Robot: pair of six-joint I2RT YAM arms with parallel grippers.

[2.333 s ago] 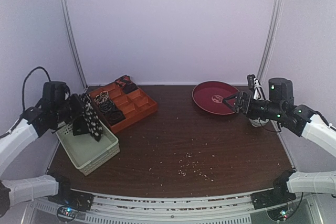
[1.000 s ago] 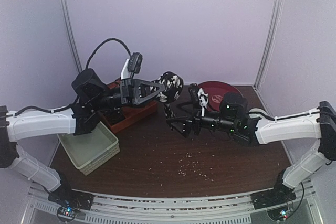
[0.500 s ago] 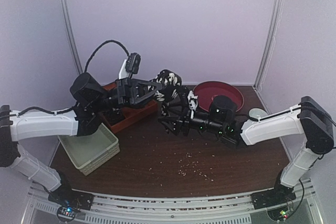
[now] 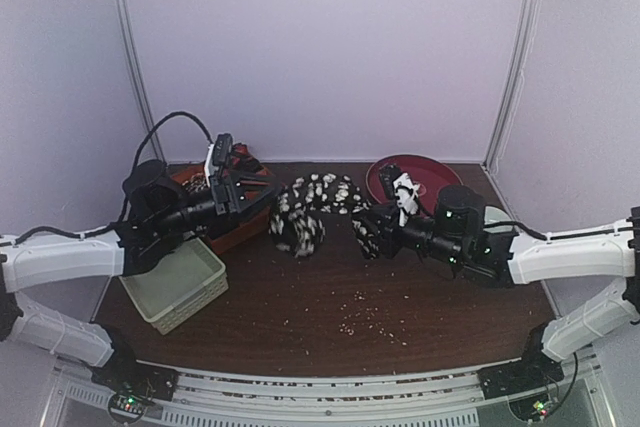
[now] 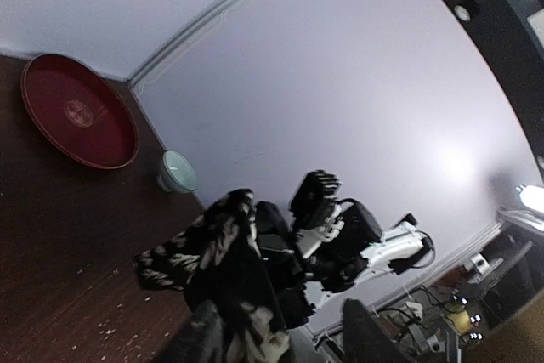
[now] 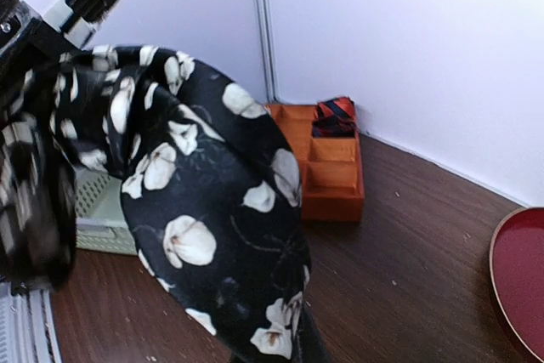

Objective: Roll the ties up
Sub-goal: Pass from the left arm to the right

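A black tie with white flowers (image 4: 320, 192) arches over the middle of the table, its left end falling in the air. My right gripper (image 4: 368, 232) is shut on its right end. In the right wrist view the tie (image 6: 212, 235) fills the foreground and hides the fingers. My left gripper (image 4: 258, 197) is open and stands apart from the tie, back over the orange tray. In the left wrist view the tie (image 5: 212, 252) lies just ahead of the spread fingers (image 5: 204, 337). A reddish tie (image 6: 333, 116) sits coiled in the tray's far compartment.
The orange compartmented tray (image 6: 336, 176) stands at the back left, the white slatted basket (image 4: 175, 292) in front of it. A red plate (image 4: 410, 169) and a pale cup (image 5: 177, 172) are at the back right. Crumbs (image 4: 360, 312) dot the near middle.
My left gripper opened, let go of the tie and drew back left toward the tray. The right gripper shut on the tie's other end and pulled right, and the tie is coming down.
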